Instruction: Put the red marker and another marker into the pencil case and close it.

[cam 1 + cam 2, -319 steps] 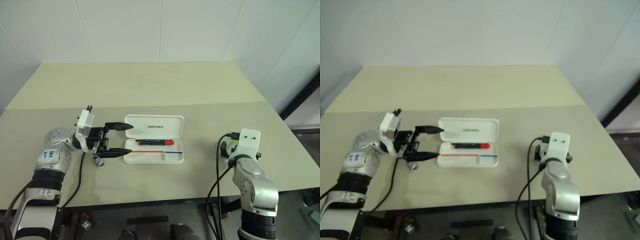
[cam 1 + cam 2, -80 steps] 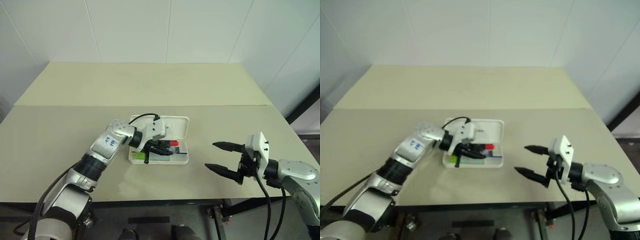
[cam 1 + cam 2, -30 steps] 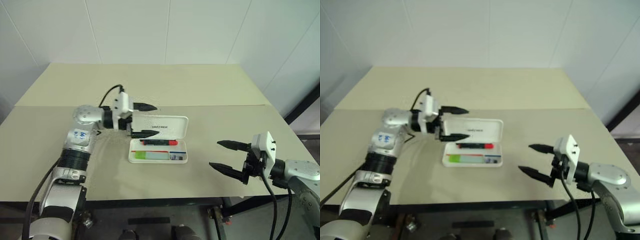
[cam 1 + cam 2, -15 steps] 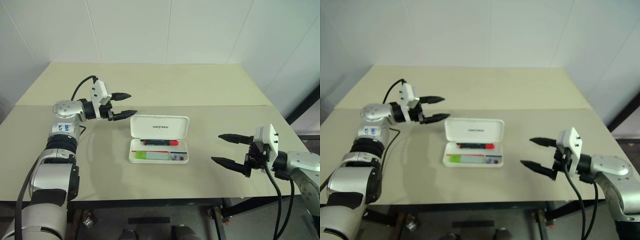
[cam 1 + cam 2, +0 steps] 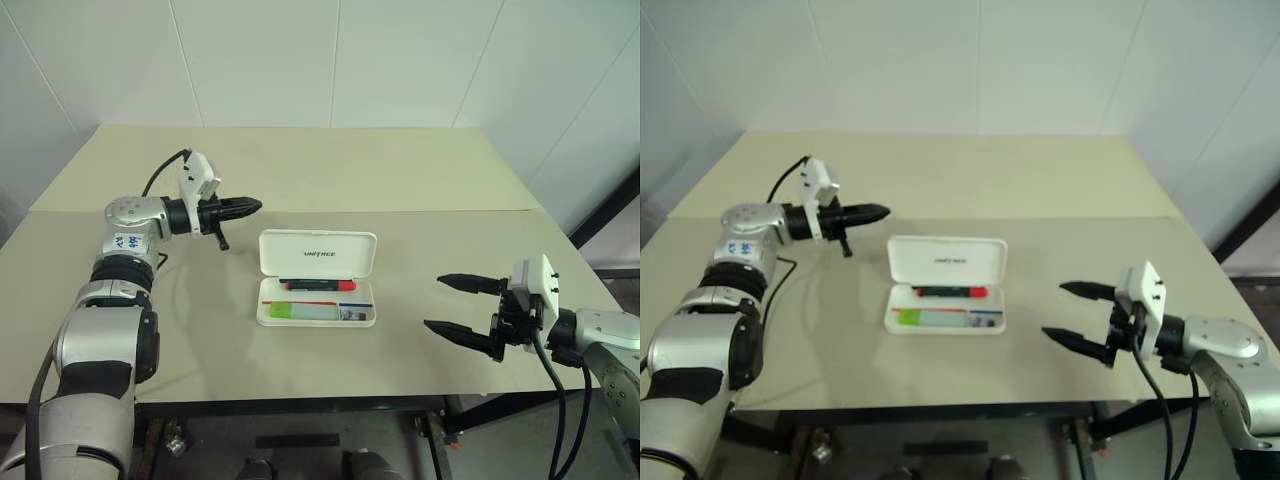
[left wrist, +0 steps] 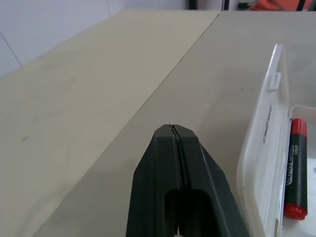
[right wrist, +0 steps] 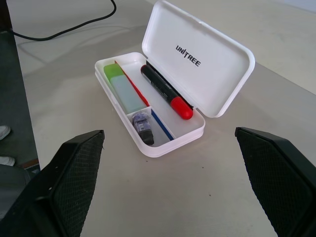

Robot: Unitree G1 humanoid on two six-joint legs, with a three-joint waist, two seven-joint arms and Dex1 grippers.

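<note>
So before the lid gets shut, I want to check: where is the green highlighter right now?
The highlighter lies inside the open pencil case, in the front compartment, with the red marker in the row behind it, nearer the raised lid.

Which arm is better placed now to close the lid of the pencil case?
Probably the left. Its gripper is shut, with nothing in it, just behind the raised lid of the pencil case, so it could push the lid down. The right gripper is open and well off to the side.
</note>
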